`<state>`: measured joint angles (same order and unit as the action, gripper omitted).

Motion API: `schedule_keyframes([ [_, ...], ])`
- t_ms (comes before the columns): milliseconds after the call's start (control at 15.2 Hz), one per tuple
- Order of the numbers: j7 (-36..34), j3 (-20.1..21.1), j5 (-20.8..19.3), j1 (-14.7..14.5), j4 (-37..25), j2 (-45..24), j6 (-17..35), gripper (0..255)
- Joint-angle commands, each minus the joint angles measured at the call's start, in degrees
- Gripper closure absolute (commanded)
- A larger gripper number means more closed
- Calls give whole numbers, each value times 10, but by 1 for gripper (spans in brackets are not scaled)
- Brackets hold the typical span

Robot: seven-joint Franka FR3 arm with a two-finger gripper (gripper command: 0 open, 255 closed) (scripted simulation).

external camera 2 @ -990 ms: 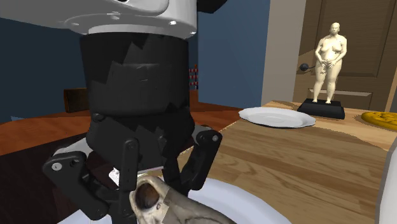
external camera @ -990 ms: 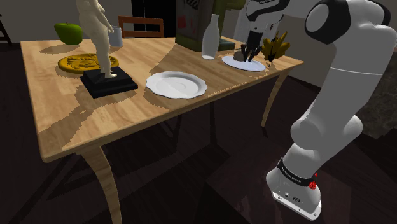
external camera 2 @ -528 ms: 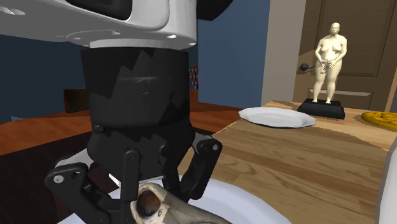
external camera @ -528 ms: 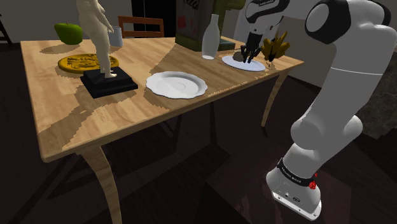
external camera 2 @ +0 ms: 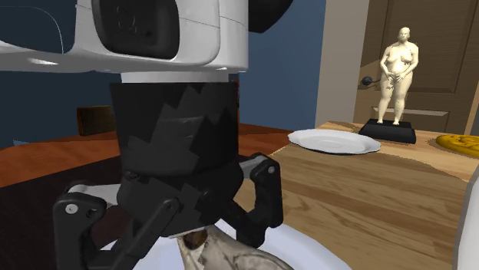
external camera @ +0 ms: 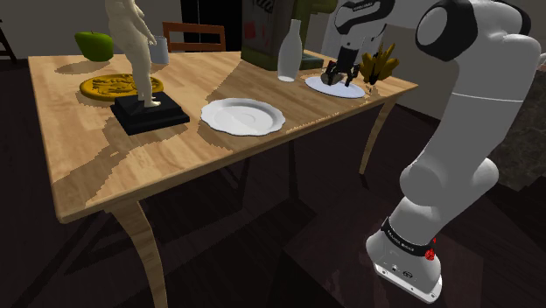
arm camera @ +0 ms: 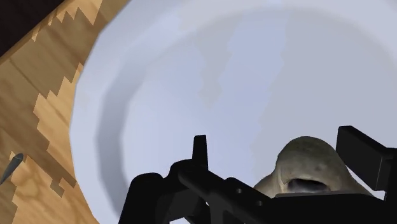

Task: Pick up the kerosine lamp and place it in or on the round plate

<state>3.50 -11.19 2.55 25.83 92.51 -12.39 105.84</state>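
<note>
The kerosine lamp (arm camera: 310,164) lies on the round plate (arm camera: 191,76), at the far right of the table (external camera: 175,166) in the shoulder view. The gripper (external camera: 339,79) straddles it, its 2 fingers spread and gripping nothing. Placing looks done to me; next it needs a straight lift clear without nudging the lamp.

You have the table (external camera: 175,166) running across the shoulder view. At its far right corner lies the round plate (external camera: 352,91), the kerosine lamp (arm camera: 312,165) over it, directly beneath the gripper (external camera: 339,79). A bottle (external camera: 289,54) stands just left of that plate, a spiky cluster (external camera: 381,63) just right of it. A second plate (external camera: 242,115) lies mid-table, well apart from the round plate. Left of it, near, stands a statue (external camera: 133,44). Behind the statue lies a flat disc (external camera: 109,85); farther back, a rounded lump (external camera: 94,44). A chair (external camera: 192,37) stands behind the table's far edge.
</note>
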Motion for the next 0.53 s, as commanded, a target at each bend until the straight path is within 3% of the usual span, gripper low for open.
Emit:
schedule_keyframes([
  [0, 0, 0, -1, 0, 15, 6, 9, 0],
  [264, -1, -1, -2, 1, -56, 8, -64, 0],
  [462, -1, -1, -2, 1, -56, 8, -64, 0],
])
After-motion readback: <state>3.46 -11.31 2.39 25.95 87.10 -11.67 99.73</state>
